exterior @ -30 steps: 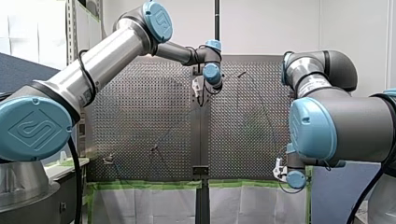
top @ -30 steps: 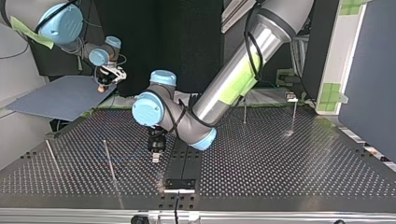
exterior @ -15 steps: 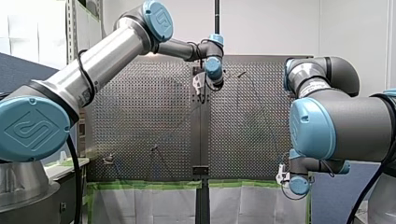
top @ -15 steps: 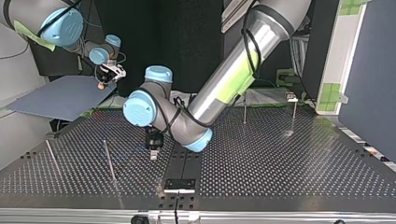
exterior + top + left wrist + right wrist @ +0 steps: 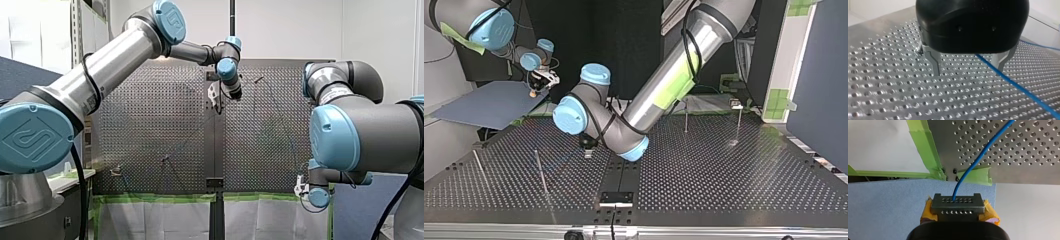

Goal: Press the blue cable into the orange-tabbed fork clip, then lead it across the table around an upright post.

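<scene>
Yellow-padded right gripper (image 5: 955, 202) clamps the blue cable (image 5: 978, 157); left gripper (image 5: 968, 73) gapes wide.

A blue cable (image 5: 979, 155) is pictured against the silver table (image 5: 885, 75), which is patterned with even rows of round holes and edged in bright green tape (image 5: 923, 142). The right gripper (image 5: 956, 203) is shown with yellow pads (image 5: 990, 213) and a dark grey, hole-dotted block. The left gripper (image 5: 968, 72) is black with 2 bare metal fingers (image 5: 935, 65). The left arm (image 5: 110, 55) and right arm (image 5: 370, 135) are finished in silver-grey and capped in light blue.
</scene>
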Controlling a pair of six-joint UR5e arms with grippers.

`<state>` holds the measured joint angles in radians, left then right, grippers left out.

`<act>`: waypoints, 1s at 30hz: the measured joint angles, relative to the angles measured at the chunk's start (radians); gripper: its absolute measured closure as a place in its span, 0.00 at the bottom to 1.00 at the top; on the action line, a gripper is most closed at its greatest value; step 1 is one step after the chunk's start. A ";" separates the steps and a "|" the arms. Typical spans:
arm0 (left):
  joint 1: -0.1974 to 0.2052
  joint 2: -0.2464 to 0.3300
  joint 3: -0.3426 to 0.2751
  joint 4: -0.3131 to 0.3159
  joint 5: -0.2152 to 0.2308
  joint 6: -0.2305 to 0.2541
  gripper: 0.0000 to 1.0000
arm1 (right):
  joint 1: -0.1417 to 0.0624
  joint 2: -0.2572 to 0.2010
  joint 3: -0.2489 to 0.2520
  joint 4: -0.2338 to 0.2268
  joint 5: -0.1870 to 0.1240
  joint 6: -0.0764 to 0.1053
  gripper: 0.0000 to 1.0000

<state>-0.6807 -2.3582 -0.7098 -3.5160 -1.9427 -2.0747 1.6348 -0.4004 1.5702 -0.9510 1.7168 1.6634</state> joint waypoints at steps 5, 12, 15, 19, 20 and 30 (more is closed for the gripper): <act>0.000 0.001 -0.001 -0.049 0.005 -0.049 0.00 | 0.001 0.000 -0.001 0.001 0.000 0.000 1.00; 0.003 0.001 -0.002 -0.112 0.003 -0.113 0.00 | 0.001 0.001 -0.001 0.001 -0.009 0.001 1.00; 0.005 0.001 -0.002 -0.139 0.001 -0.139 0.00 | 0.001 0.000 -0.001 0.001 -0.010 0.001 1.00; 0.008 0.004 -0.002 -0.173 -0.011 -0.169 0.00 | 0.001 0.001 -0.001 0.001 -0.011 0.002 1.00; 0.008 0.005 -0.002 -0.181 -0.013 -0.173 0.00 | 0.001 0.001 -0.001 0.001 -0.011 0.002 1.00; 0.004 0.051 -0.041 -0.191 -0.005 -0.170 0.00 | 0.001 0.001 -0.001 0.001 -0.012 0.003 1.00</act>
<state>-0.6765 -2.3070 -0.7513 -3.7067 -1.9479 -2.2444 1.6361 -0.3996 1.5693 -0.9496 1.7052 1.6662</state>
